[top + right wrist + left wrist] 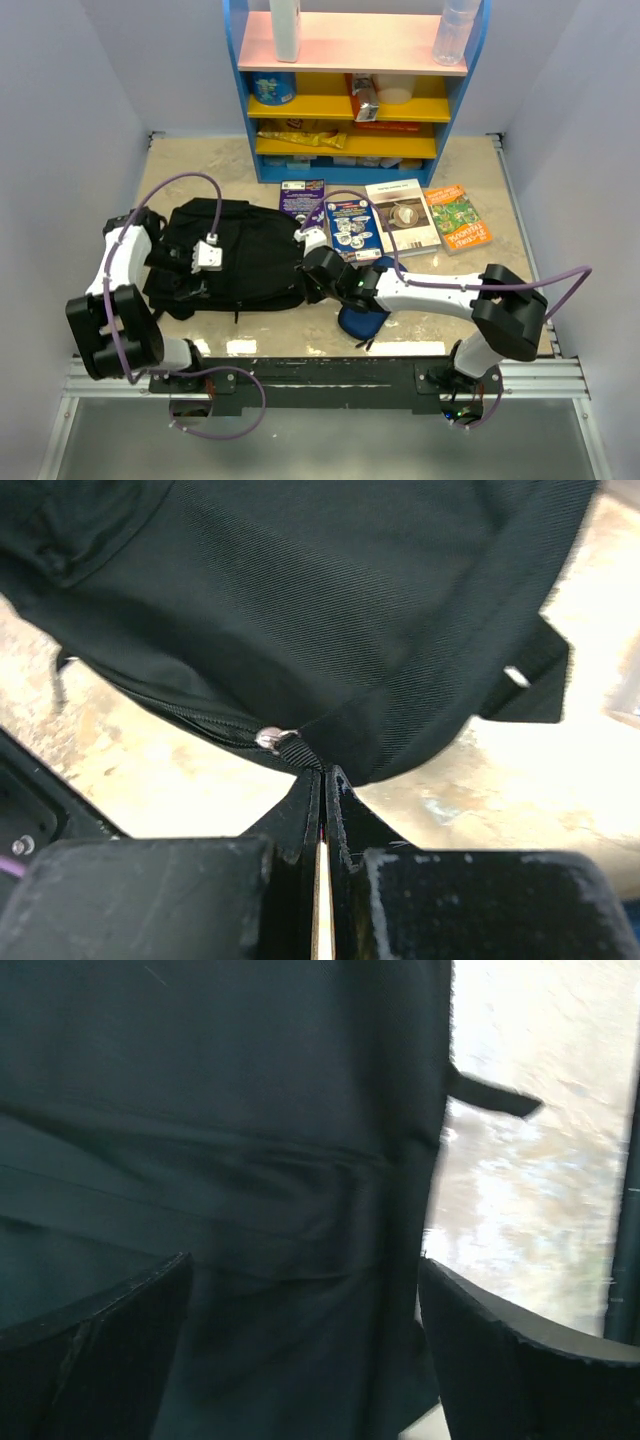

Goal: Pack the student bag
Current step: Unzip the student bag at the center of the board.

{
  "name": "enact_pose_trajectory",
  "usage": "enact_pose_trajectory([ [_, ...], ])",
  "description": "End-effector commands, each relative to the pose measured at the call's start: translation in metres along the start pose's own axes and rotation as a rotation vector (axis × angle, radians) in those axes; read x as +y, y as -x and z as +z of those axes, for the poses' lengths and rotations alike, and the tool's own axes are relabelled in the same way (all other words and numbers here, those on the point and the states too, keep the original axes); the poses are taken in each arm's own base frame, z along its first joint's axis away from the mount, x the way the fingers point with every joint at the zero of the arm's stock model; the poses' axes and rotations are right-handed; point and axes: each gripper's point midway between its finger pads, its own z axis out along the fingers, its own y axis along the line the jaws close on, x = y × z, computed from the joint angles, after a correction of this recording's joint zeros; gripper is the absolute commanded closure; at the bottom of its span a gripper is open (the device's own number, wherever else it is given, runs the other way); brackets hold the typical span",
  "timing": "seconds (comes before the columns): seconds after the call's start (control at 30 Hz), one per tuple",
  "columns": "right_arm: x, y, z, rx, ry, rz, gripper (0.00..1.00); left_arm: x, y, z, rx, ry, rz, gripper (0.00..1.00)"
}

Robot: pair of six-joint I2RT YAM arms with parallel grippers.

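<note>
The student bag [250,250], a large black backpack, lies flat left of the table's centre. My left gripper [207,262] hovers over its front part. In the left wrist view its fingers [100,1360] stand wide apart, open, with only the bag's dark fabric [250,1160] beneath them. My right gripper [308,284] sits at the bag's right edge. In the right wrist view it [322,772] is shut on the black webbing tab of the zipper pull [270,739], at the corner of the bag [330,600].
Several books [350,228] [403,217] [458,217] [302,198] lie in a row behind the bag's right side. A dark-blue pencil case [362,318] lies under my right forearm. A blue shelf unit [355,90] with bottles and boxes stands at the back.
</note>
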Motion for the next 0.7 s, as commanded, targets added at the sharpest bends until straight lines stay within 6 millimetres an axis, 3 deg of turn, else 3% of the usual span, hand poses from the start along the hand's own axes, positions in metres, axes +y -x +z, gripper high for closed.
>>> enact_pose_trajectory([
  [0.0, 0.034, 0.008, 0.002, -0.029, 0.107, -0.009, 1.00, 0.011, 0.077, -0.016, -0.128, 0.076, 0.151, 0.00],
  [0.17, 0.054, 0.012, 0.008, -0.038, 0.169, 0.014, 1.00, 0.002, 0.130, 0.000, -0.277, -0.014, 0.154, 0.00],
  [0.27, 0.060, 0.012, 0.010, -0.035, 0.196, 0.031, 1.00, -0.017, 0.136, 0.024, -0.300, -0.123, 0.161, 0.00],
  [0.37, 0.064, 0.015, 0.008, -0.043, 0.208, 0.040, 1.00, -0.042, 0.127, 0.049, -0.262, -0.195, 0.141, 0.00],
  [0.43, 0.064, 0.019, 0.004, -0.056, 0.217, 0.046, 1.00, -0.033, 0.131, 0.055, -0.253, -0.131, 0.196, 0.00],
  [0.67, 0.068, 0.016, -0.002, -0.049, 0.247, 0.062, 1.00, -0.046, 0.137, 0.097, -0.122, -0.151, 0.095, 0.00],
])
